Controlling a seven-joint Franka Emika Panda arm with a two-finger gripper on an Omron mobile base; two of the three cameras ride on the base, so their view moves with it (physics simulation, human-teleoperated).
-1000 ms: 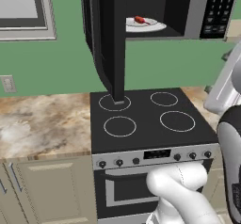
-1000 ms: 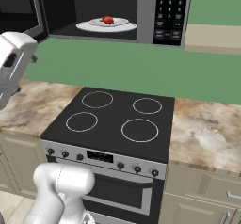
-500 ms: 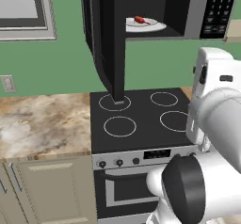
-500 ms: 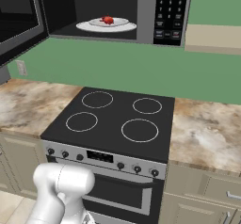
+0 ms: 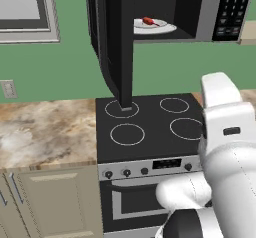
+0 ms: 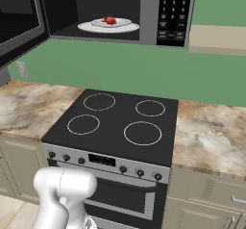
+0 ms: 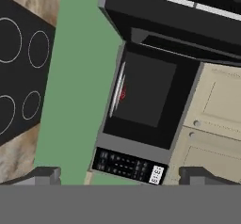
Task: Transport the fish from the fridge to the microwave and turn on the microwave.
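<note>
one small red-orange fish (image 6: pixel 110 20) lay on the round white plate (image 6: pixel 86 27) inside the wide black microwave (image 5: pixel 210 12), its door (image 5: pixel 114 47) swung wide. my pincer (image 7: pixel 120 175) was released, empty, facing the cavity; door lay left, keypad (image 6: pixel 174 11) right.

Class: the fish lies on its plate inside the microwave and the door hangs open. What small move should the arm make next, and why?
Probably swing the open claw toward the microwave door to push it shut. The fish already rests on the plate inside the microwave, the claw holds nothing, and the keypad is best pressed once the door is closed.
</note>
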